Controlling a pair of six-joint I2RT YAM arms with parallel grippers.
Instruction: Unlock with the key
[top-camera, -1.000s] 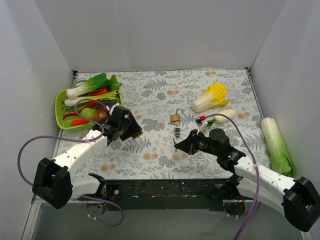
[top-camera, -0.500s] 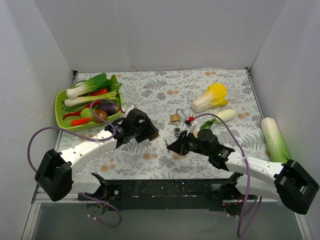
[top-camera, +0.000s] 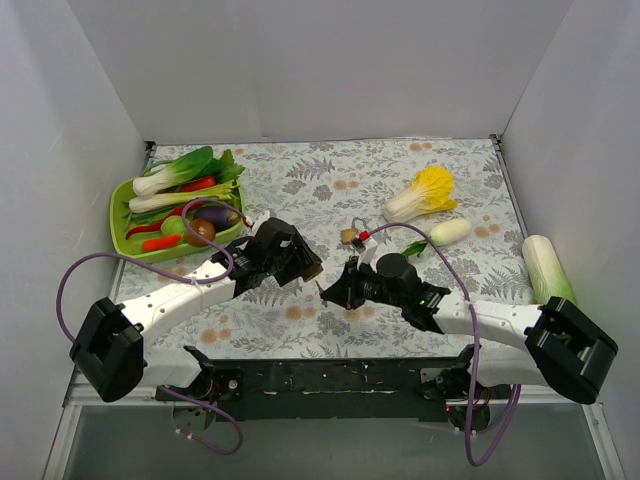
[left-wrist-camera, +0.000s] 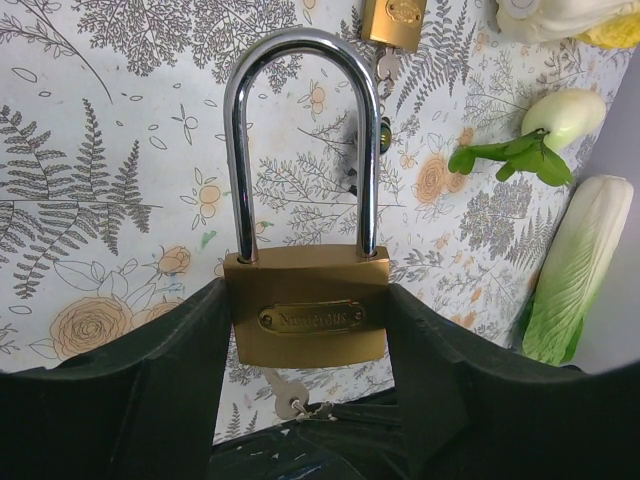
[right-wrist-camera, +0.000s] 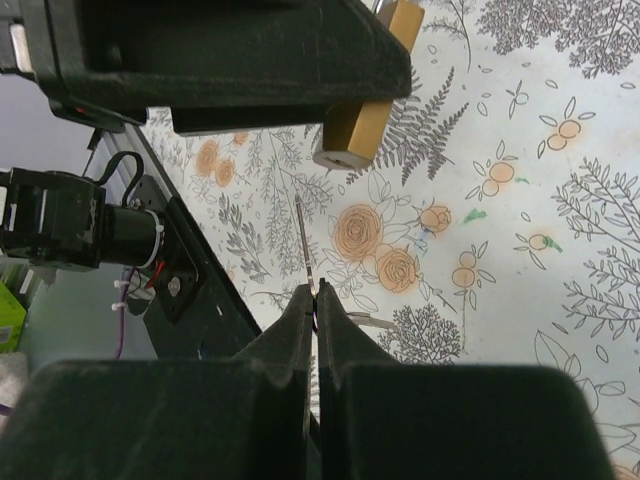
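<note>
Green tray (top-camera: 118, 215) w/ veg sits far left on the table (top-camera: 330, 180). L hand (top-camera: 300, 267) grips a brass padlock (left-wrist-camera: 306, 318) by its sides, with the loop end pointing away from the hand. R hand (top-camera: 333, 290) is pinched tight on the key (right-wrist-camera: 304, 245) (only the thin blade shows). Its tip is near the padlock's bottom, not touching. A 2nd padlock (top-camera: 349, 236) lies behind them. Yellow cabbage (top-camera: 425, 195) & a long green cabbage (top-camera: 548, 278) lie at right.

**Top view:** fixed high behind both arm bases, facing down over the whole desk (top-camera: 330, 190). **Wrist views:** close, low, looking out past the left hand (left-wrist-camera: 305, 300) and right hand (right-wrist-camera: 315, 292); both show the brass padlock (left-wrist-camera: 307, 325).
</note>
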